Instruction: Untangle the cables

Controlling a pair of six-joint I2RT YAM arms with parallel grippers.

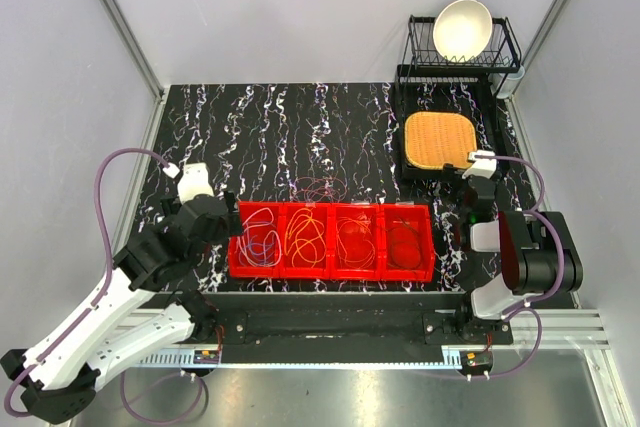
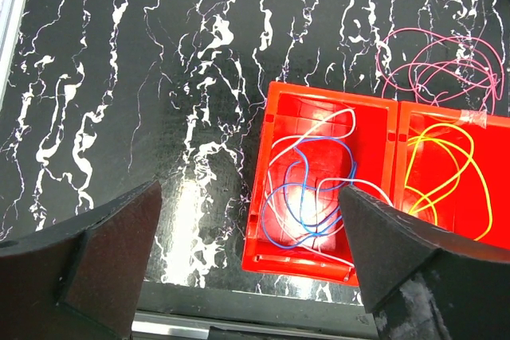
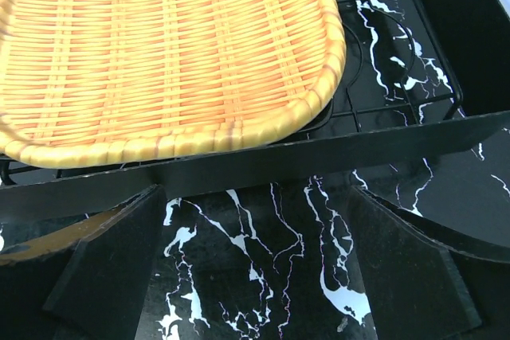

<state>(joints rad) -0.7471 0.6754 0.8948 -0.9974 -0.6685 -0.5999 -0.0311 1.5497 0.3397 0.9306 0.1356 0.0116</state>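
The cables lie sorted in a red four-compartment tray [image 1: 236, 269]. A white and blue cable [image 2: 307, 197] fills the leftmost compartment, and a yellow one [image 2: 446, 173] the compartment beside it. Orange [image 1: 358, 237] and dark [image 1: 405, 240] loops fill the two right compartments. A maroon cable [image 1: 322, 189] lies loose on the table behind the tray. My left gripper [image 2: 251, 248] hangs open over the tray's near left corner, holding nothing. Over bare table at the right, my right gripper [image 3: 255, 268] is open and empty, facing the wicker basket's near edge.
A wicker basket [image 3: 159, 53] sits on a black wire rack [image 3: 382, 109] at the back right. Behind it a dish rack [image 1: 500, 52] holds a white bowl [image 1: 462, 29]. Grey walls close in the black marbled table [image 1: 250, 127].
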